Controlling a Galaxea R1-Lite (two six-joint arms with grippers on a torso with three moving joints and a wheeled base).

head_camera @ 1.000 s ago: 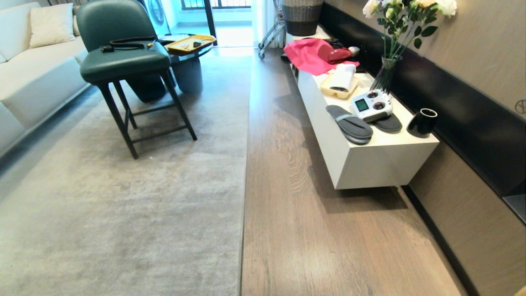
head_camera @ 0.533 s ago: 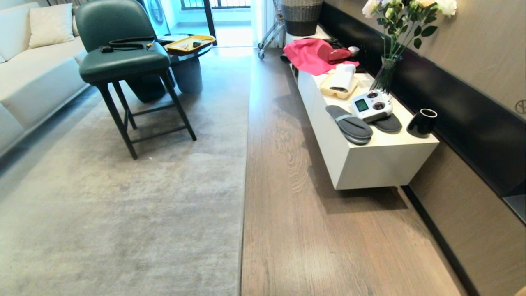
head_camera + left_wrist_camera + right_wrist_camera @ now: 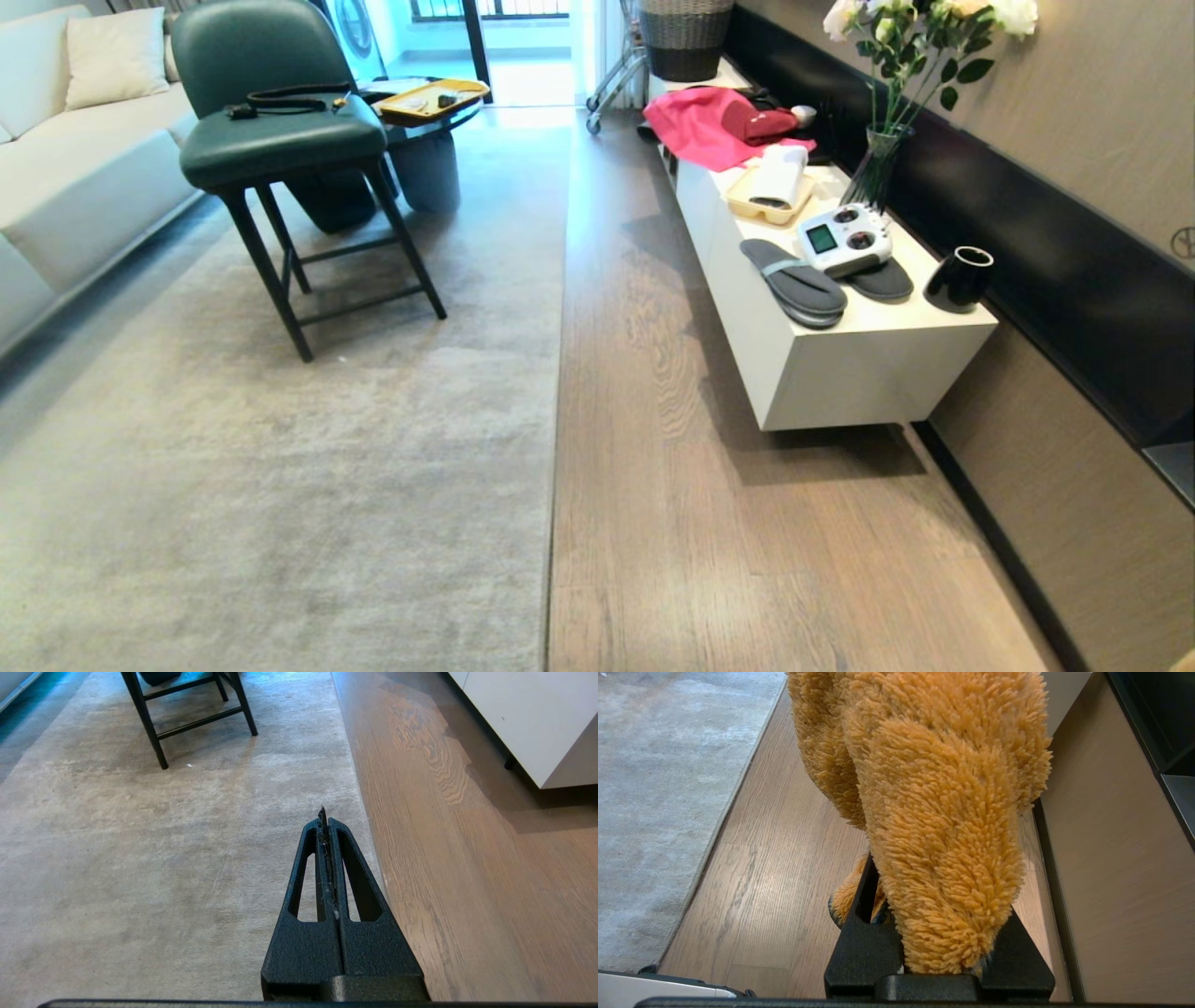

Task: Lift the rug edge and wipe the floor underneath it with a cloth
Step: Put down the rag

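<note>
Cloth point(image 3: 943, 826): clamped in right gripper point(image 3: 924, 933), fluffy orange, draped over fingers.
Left gripper point(image 3: 327, 821): fingers pressed together, empty, poised above rug.
Rug edge point(image 3: 362, 807): flat, just beside left fingertips.
Floor point(image 3: 784, 868): below cloth.

The floor point(image 3: 691, 523) along the rug edge point(image 3: 557, 373) lies open between chair point(image 3: 280, 140) and white cabinet point(image 3: 831, 364).
</note>
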